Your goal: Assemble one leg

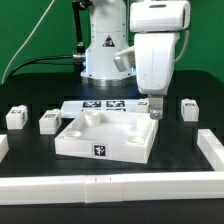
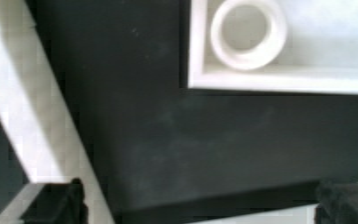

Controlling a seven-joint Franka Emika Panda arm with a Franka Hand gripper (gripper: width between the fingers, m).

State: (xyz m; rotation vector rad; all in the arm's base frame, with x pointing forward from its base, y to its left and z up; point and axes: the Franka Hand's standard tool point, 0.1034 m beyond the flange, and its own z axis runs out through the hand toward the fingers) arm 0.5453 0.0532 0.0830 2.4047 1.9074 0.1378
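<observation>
The large white square panel (image 1: 105, 138) with round corner sockets lies in the middle of the table. Four small white legs with marker tags stand apart from it: two at the exterior view's left (image 1: 15, 117) (image 1: 48, 122), one at the right (image 1: 188, 108) and one behind the panel's far right corner. My gripper (image 1: 155, 108) hangs over the table beside the panel's near right corner, away from every leg. In the wrist view the gripper (image 2: 194, 205) is open, with dark fingertips (image 2: 51, 203) wide apart and dark table and part of a white rail between them. The panel's corner socket (image 2: 247, 35) shows beyond them.
The marker board (image 1: 105, 105) lies behind the panel, by the robot base. A low white rail runs along the table's front (image 1: 110, 186) and right side (image 1: 210, 150). A white strip (image 2: 25, 100) shows at the wrist view's edge.
</observation>
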